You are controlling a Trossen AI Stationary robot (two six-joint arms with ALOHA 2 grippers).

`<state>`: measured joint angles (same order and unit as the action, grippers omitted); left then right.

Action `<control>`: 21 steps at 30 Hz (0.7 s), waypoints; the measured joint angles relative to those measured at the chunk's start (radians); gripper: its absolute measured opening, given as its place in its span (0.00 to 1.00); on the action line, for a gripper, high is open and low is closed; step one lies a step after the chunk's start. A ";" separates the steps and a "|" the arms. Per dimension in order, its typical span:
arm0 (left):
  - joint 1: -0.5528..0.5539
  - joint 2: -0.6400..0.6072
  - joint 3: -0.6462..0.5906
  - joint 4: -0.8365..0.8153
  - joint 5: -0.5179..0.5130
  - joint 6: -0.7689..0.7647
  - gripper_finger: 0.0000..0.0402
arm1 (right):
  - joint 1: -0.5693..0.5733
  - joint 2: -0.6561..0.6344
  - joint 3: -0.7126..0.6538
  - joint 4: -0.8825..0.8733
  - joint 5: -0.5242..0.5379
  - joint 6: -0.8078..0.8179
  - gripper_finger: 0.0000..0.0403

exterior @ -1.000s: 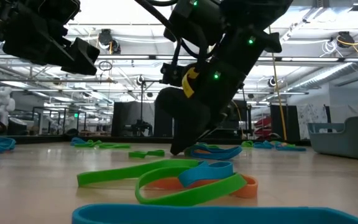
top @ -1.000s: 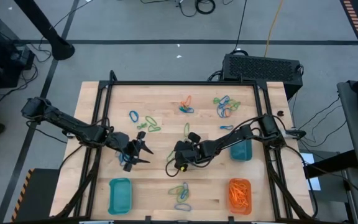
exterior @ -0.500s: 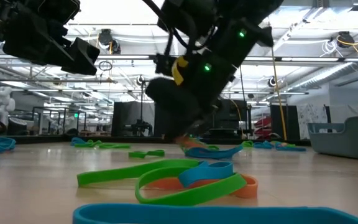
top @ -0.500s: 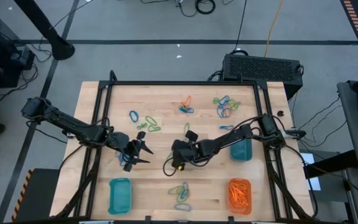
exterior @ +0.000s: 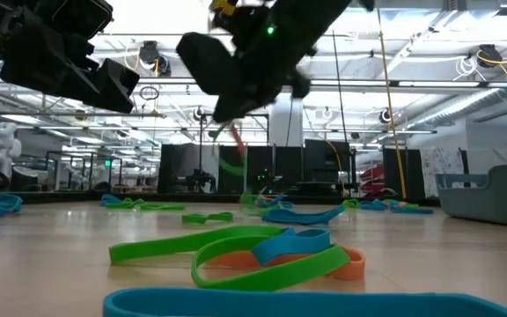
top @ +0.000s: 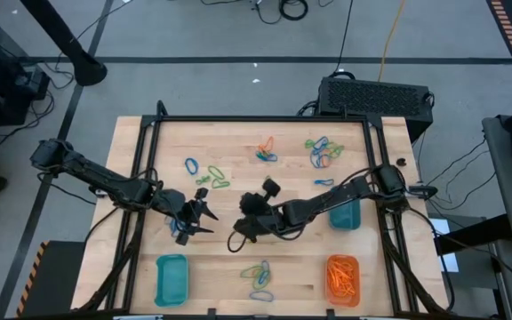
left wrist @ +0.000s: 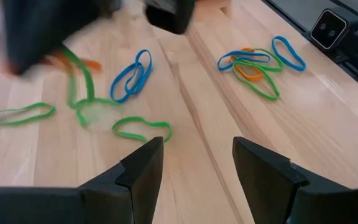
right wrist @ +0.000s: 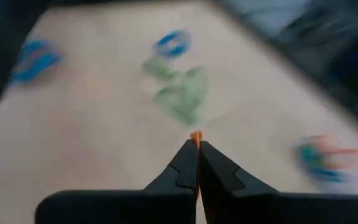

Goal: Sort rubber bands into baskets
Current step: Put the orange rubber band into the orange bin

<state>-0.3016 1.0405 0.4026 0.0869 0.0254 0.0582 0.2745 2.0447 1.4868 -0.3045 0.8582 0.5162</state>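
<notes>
We see an orange band [right wrist: 196, 135] pinched in the tips of the right gripper [right wrist: 196, 149], whose fingers are shut on it; a green band [exterior: 233, 164] seems to dangle with it, lifted clear of the table [top: 238, 142] mid-board. We judge it is raised to carry toward the orange basket [top: 342, 277] at the near right corner. The left gripper [left wrist: 194, 163] hovers open nearby, waiting. Other bands [top: 322, 153] lie scattered.
</notes>
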 joint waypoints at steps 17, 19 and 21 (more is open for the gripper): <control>0.000 0.000 0.000 0.008 0.000 0.000 0.50 | 0.152 -0.042 -0.002 -0.004 0.466 0.095 0.00; 0.000 0.000 0.000 0.012 0.000 0.000 0.50 | 0.154 -0.070 -0.003 -0.021 0.401 0.072 0.00; 0.000 0.000 0.000 0.011 0.000 0.000 0.50 | 0.155 -0.121 -0.003 -0.056 0.284 0.086 0.00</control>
<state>-0.3016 1.0405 0.4026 0.0978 0.0254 0.0578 0.4294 1.9234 1.4837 -0.3605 1.1426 0.6024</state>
